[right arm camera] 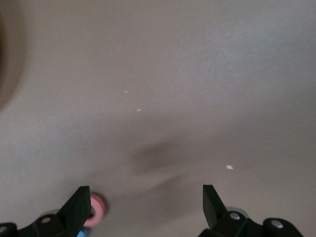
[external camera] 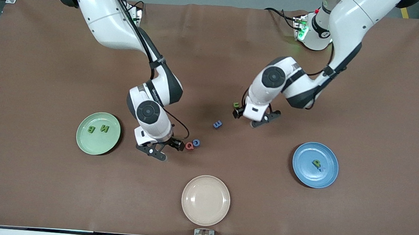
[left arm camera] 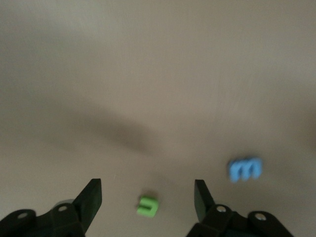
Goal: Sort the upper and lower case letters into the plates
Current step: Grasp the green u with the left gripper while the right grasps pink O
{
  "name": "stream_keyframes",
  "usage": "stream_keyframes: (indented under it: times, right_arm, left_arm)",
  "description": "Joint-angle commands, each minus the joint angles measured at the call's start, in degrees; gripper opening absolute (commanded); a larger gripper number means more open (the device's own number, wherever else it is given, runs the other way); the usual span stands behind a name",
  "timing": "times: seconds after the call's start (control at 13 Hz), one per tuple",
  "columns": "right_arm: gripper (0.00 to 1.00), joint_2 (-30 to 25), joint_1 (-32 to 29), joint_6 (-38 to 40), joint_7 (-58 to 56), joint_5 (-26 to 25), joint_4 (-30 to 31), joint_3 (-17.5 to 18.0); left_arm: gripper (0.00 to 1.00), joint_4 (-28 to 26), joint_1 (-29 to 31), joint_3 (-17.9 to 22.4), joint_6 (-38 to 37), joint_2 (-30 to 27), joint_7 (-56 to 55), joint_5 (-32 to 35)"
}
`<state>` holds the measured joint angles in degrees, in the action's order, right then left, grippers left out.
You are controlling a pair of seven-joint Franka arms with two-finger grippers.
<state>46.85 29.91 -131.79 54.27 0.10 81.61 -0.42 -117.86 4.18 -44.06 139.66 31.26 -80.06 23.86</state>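
Sitting on the brown desk [external camera: 24, 178] are three plates. The pale green plate [external camera: 82, 141], toward the right arm's end, has two green letters lying in it, a B [external camera: 91, 129] and an N [external camera: 104, 128], side by side and apart. The blue plate [external camera: 303, 172], toward the left arm's end, carries a small green letter [external camera: 316, 163] lying against a blue one [external camera: 320, 169]; which letters they are I can't quite make out from here. The cream-beige plate [external camera: 188, 204], nearest the front camera and between the other two, has nothing in it.

Now the hands. The right hand [external camera: 165, 150] is low over the desk just beside the green plate, fingers spread wide with nothing between them. A red Q [external camera: 190, 145] and a blue C [external camera: 196, 142] lie touching on the desk right by one fingertip; the wrist view catches the red one at the finger's edge.

The left hand [external camera: 252, 118] is low near the middle of the desk, fingers [left arm camera: 92, 197] spread and gripping nothing, with a small green u [left arm camera: 147, 206] lying on the desk between them, touching neither. A blue m [external camera: 217, 124] lies close by, just outside the fingers, roughly between the two hands.
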Motion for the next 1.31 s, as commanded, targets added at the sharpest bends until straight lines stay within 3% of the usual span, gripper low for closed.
stream_keyframes:
  times: [0.0, 0.15, 0.46, 0.77, 1.0, 1.08, 1.23]
  right_arm:
    - [1.00, 5.9, 2.3, 1.6, 10.2, -0.1, -8.5, -0.8]
    - [1.00, 7.1, 3.4, 1.3, 13.8, -0.4, -9.3, -0.8]
    - [1.00, 9.6, 5.7, 0.5, 13.9, -0.7, -10.6, -1.2]
    - [0.83, 9.5, 6.8, 0.6, 13.7, -1.8, -10.4, -1.2]
    - [0.60, 9.3, 6.8, 0.6, 13.0, -4.0, -10.2, -1.1]
    - [0.45, 9.2, 6.7, 0.6, 12.4, -4.2, -10.2, -1.1]
    - [0.02, 8.7, 6.1, 0.8, 11.1, -3.9, -10.1, -1.0]
  left_arm:
    - [0.76, -4.8, -1.7, -0.2, 2.7, -0.9, -2.1, 4.3]
    - [0.76, -4.2, -5.0, -0.1, 3.0, 0.9, -6.9, 6.6]
    - [0.75, -3.8, -5.5, 0.1, 3.9, 3.7, -10.2, 14.9]
    - [0.68, 0.3, -5.6, 0.4, 4.0, 8.1, -10.3, 19.1]
    - [0.64, 1.5, -5.7, 1.2, 4.0, 9.5, -10.2, 19.2]
    - [0.62, 1.5, -5.7, 1.3, 3.9, 9.5, -10.0, 19.2]
    - [0.54, 1.4, -5.7, 1.4, 3.5, 9.7, -10.4, 19.1]
